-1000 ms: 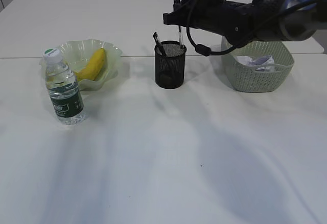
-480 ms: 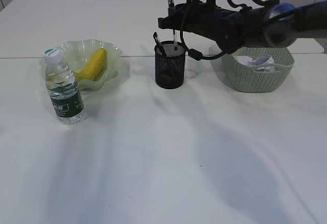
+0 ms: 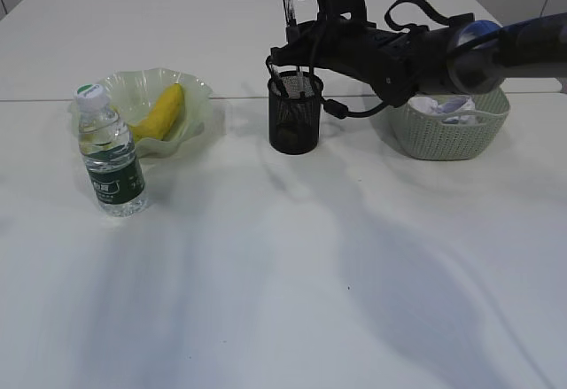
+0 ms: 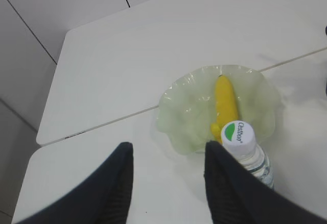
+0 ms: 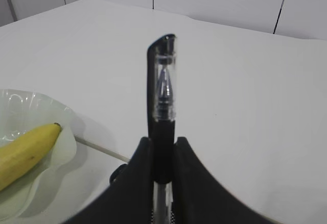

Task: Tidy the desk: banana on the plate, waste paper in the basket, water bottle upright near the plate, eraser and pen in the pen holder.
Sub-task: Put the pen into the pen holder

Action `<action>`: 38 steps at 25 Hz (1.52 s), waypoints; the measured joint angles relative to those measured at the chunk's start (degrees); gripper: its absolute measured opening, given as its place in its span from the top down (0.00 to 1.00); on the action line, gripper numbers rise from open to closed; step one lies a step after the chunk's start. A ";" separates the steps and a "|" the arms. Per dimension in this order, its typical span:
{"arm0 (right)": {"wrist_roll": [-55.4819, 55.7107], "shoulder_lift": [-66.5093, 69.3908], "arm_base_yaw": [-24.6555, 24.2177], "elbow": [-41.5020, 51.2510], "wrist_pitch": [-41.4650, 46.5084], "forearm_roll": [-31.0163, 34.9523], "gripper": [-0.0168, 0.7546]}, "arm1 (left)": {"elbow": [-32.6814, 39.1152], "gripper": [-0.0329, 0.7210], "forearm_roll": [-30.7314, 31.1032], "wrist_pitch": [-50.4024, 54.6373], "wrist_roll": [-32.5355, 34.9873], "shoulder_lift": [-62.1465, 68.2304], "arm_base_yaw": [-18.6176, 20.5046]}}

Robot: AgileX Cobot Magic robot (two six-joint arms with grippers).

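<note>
While nearest the viewer on the wide white desk point(image 3: 292, 274), stands upright: small clear plastic water bottle point(image 3: 109, 151) with white cap and dark green label, just beside the pale green, wavy-rimmed translucent plate point(image 3: 197, 89), presumably parked there so that it counts as tidied. Behind it, cradled in that dish so it cannot roll: curved yellow banana point(image 3: 160, 112). Seen from above by the left gripper point(image 4: 166, 175), jaws parted and empty, hovering over bare tabletop beside bottle and dish. Further back, at centre: black metal mesh pen holder point(image 3: 295, 112), one dark pen already leaning inside. Directly above its mouth, right gripper point(image 5: 159, 155) clenched on a clear-capped black pen point(image 5: 162, 106), held vertical, likely so it can drop straight in. Eraser nowhere visible, possibly down in the cup. Farthest right: sage-green woven-look oval basket point(image 3: 452, 136) holding crumpled white waste paper point(image 3: 441, 106).
</note>
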 joint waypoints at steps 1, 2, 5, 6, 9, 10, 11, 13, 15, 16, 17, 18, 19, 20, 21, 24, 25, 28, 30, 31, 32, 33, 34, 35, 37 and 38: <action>0.62 0.00 0.00 0.00 0.01 -0.58 0.91 | 0.00 0.52 0.00 0.00 0.00 0.00 0.00; 1.63 0.00 0.00 0.00 0.01 -1.55 0.90 | 0.00 0.52 0.00 0.00 0.00 0.00 0.00; 4.25 0.00 0.11 0.00 0.01 -3.90 0.84 | 0.00 0.52 0.00 -0.07 0.00 0.00 0.00; 4.63 0.00 0.05 0.00 0.01 -4.18 0.81 | 0.00 0.52 0.00 -0.07 0.04 0.00 0.00; 5.00 0.00 0.05 0.00 0.01 -5.50 0.71 | 0.00 0.52 0.00 -0.07 0.04 0.00 0.00; 5.04 0.00 0.05 0.00 0.01 -5.88 0.69 | 0.00 0.52 0.00 -0.07 0.04 0.00 0.00; 5.13 0.00 0.05 0.00 0.01 -6.17 0.68 | 0.00 0.52 0.00 -0.07 0.04 0.00 0.00; 5.13 0.00 0.05 0.00 0.01 -6.46 0.66 | 0.00 0.52 0.00 -0.07 0.04 0.00 0.00; 5.25 0.00 0.05 0.00 0.01 -6.60 0.66 | 0.00 0.52 0.00 -0.07 0.04 0.00 0.00; 5.25 0.00 0.05 0.00 0.16 -6.60 0.66 | 0.00 0.52 0.00 -0.07 0.04 0.00 0.00; 5.25 0.00 0.05 0.00 0.27 -6.67 0.65 | 0.00 0.52 0.00 -0.07 0.04 0.00 0.00; 5.25 0.00 0.05 0.00 0.59 -6.67 0.65 | 0.00 0.52 0.00 -0.07 0.04 0.00 0.00; 5.25 -0.11 0.14 0.00 1.19 -6.73 0.65 | 0.00 0.52 0.00 -0.07 0.04 0.00 0.00; 5.25 -0.46 0.14 0.00 1.96 -6.97 0.65 | 0.00 0.52 0.00 -0.07 0.04 0.00 0.00; 5.25 -0.91 0.14 0.00 2.82 -7.40 0.65 | 0.00 0.52 0.00 -0.07 0.04 0.00 0.00; 5.25 -3.17 0.14 0.00 6.83 -8.56 0.65 | 0.00 0.52 0.00 -0.07 0.04 0.00 0.00; 5.25 -4.10 0.14 0.00 8.24 -9.14 0.65 | 0.00 0.52 0.00 -0.07 0.04 0.00 0.00; 5.25 -7.52 0.14 0.00 13.48 -10.31 0.65 | 0.00 0.52 0.00 0.03 0.04 0.00 0.00; 5.25 -9.39 0.14 0.00 17.72 -11.34 0.65 | 0.00 0.52 0.00 0.03 0.04 0.00 0.00; 5.25 -10.28 0.14 0.00 19.80 -11.60 0.65 | 0.00 0.52 0.00 0.15 0.04 0.00 0.00; 5.34 -11.00 0.14 0.00 21.52 -11.84 0.65 | 0.00 0.52 0.00 0.14 0.04 0.00 0.00; 5.34 -11.90 0.14 0.00 23.38 -11.97 0.65 | 0.00 0.52 0.00 0.14 0.04 0.00 0.00; 5.34 -12.88 0.18 0.00 25.09 -11.97 0.65 | 0.00 0.52 0.00 0.14 0.04 0.00 0.00; 5.34 -13.95 0.28 0.00 26.37 -12.05 0.65 | 0.00 0.52 0.00 0.14 0.04 0.00 0.00; 5.34 -16.10 0.27 0.00 29.04 -12.05 0.65 | 0.00 0.52 0.00 0.14 0.04 0.00 0.00; 5.34 -17.34 0.31 0.00 30.44 -12.05 0.65 | 0.00 0.52 0.00 0.27 0.04 0.00 0.00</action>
